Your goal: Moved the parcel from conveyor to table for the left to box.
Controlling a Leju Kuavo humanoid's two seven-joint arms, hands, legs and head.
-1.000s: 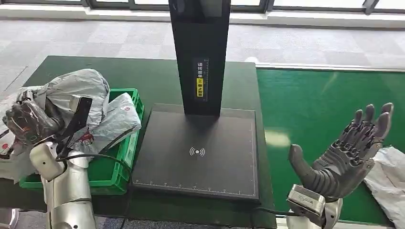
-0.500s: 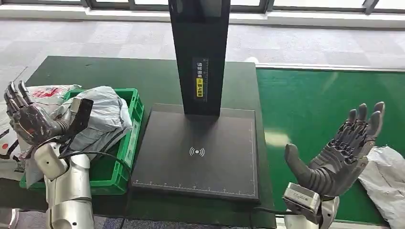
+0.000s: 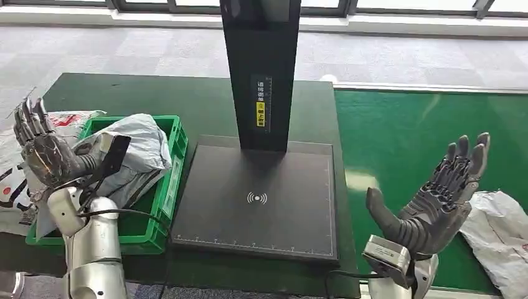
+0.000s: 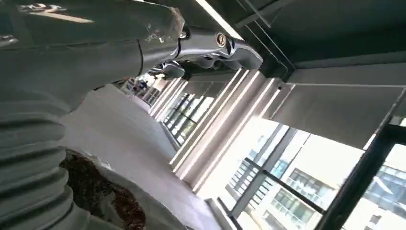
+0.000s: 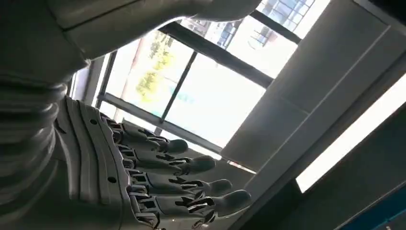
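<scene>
A grey plastic parcel (image 3: pixel 134 152) lies in the green box (image 3: pixel 165 199) at the table's left. My left hand (image 3: pixel 43 146) is raised just left of it, fingers spread and holding nothing; it also appears close up as the left hand (image 4: pixel 72 62) in the wrist view. My right hand (image 3: pixel 436 196) stands open, palm up, over the green conveyor (image 3: pixel 405 134), with its fingers (image 5: pixel 163 172) straight. Another white parcel (image 3: pixel 504 233) lies on the conveyor at the far right, beside that hand.
A black scanner plate (image 3: pixel 258 199) with a tall black post (image 3: pixel 260 68) occupies the table's middle. More white bags with red print (image 3: pixel 12 180) lie left of the box. A dark green table (image 3: pixel 187 99) stretches behind.
My left hand has let go of the grey parcel, which dropped into the green box, and has opened and risen. My right hand has drifted slightly to the left, still open.
</scene>
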